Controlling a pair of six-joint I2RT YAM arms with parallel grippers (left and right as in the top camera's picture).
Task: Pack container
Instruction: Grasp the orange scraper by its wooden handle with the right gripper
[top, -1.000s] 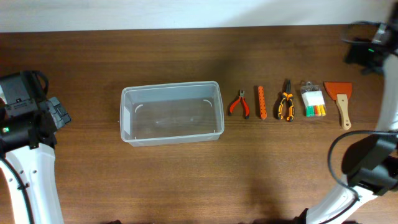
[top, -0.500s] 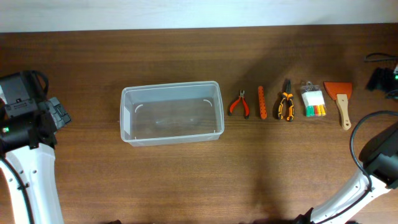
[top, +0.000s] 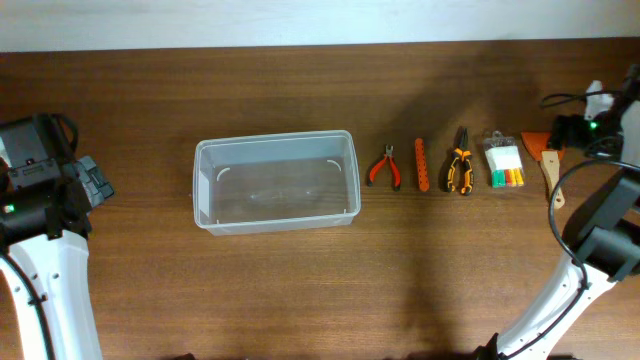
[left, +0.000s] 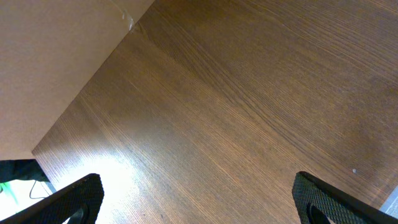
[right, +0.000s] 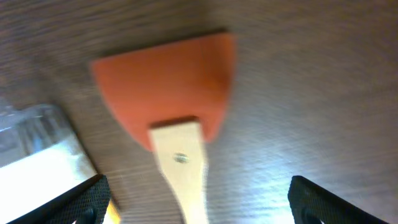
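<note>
Right pincer (right: 200, 202) swung back in from the right edge of the overhead frame and sat over the orange scraper (right: 166, 87), jaws spread, nothing gripped. Left pincer (left: 200, 202) was spread too, parked at far left over bare tabletop (left: 236, 93). Container (top: 275, 195) stood empty, centre-left of the frame. Likely the first pick; packing not begun.

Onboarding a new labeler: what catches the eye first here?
The empty clear container sits mid-table in the overhead view, with a row of hand tools to its right, starting with red-handled pliers. At the row's far end, the open right gripper hovers over an orange scraper with a wooden handle.
</note>
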